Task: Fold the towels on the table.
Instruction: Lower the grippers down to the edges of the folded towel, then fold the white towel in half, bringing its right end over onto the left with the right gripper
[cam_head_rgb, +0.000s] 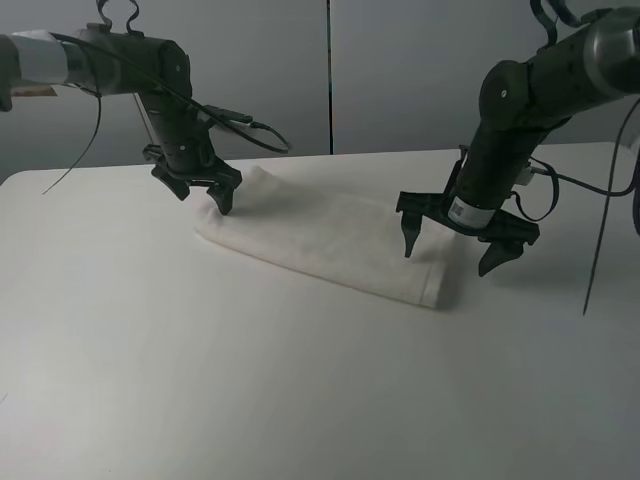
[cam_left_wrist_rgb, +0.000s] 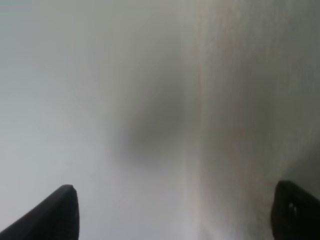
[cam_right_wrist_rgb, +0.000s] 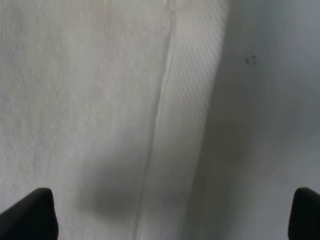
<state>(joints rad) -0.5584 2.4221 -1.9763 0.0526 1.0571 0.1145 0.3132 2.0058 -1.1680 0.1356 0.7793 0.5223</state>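
White towel lies between spread end effectors on table.

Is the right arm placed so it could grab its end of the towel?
Likely yes: its fingers hang open above the towel's end, one over cloth, one over the table, nothing between.

Left end effector angled down, jaws spread — right end effector also spread wide, tips pointing down, apparently empty.
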